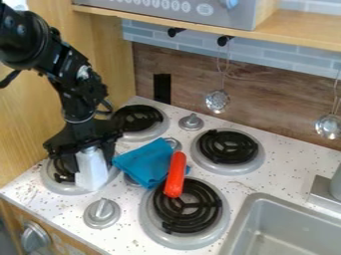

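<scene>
At left of the frame, we found the gripper's [90, 163] jaws closed about a smooth, blocky white container [93, 174] at the ringed metal burner [55, 185]. We judged that uneven coils or a slack pinch could topple it. Centrally lay a creased blue cloth [145, 160] and a rounded red stick [176, 175].

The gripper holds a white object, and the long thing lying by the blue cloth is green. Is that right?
Not quite: in the camera view, the long thing is red, not green. It does lie by the blue cloth, and the gripper does hold the white object.
</scene>
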Controlling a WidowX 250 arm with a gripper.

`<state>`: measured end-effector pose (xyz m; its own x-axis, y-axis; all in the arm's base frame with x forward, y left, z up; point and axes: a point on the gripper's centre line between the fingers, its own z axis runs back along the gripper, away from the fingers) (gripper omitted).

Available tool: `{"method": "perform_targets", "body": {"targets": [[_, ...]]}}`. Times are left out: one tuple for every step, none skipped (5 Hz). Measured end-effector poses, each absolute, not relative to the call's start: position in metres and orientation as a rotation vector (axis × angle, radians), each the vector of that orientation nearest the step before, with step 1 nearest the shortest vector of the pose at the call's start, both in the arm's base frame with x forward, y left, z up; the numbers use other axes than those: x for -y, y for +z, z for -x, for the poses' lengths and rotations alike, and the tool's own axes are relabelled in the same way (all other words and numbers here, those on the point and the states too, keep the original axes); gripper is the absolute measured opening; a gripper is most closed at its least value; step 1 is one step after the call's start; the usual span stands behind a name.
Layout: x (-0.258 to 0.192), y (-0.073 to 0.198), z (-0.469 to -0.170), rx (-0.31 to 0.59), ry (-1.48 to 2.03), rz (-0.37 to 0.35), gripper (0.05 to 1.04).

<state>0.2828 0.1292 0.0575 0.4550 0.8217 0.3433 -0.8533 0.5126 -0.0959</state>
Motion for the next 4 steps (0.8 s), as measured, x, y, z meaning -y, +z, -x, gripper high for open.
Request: {"method": "perform_targets", "body": {"targets": [[-0.128,0.051,-0.277,0.353,0.998,-0.087,0.819],[-0.142,0.047,-0.271,0.349,0.988,-0.094,0.819],[-0.153,0.043,-0.261,0.338,0.993,-0.103,0.819],[-0.155,0.042,-0.259,0.336,0.994,-0.102,0.819]]}}
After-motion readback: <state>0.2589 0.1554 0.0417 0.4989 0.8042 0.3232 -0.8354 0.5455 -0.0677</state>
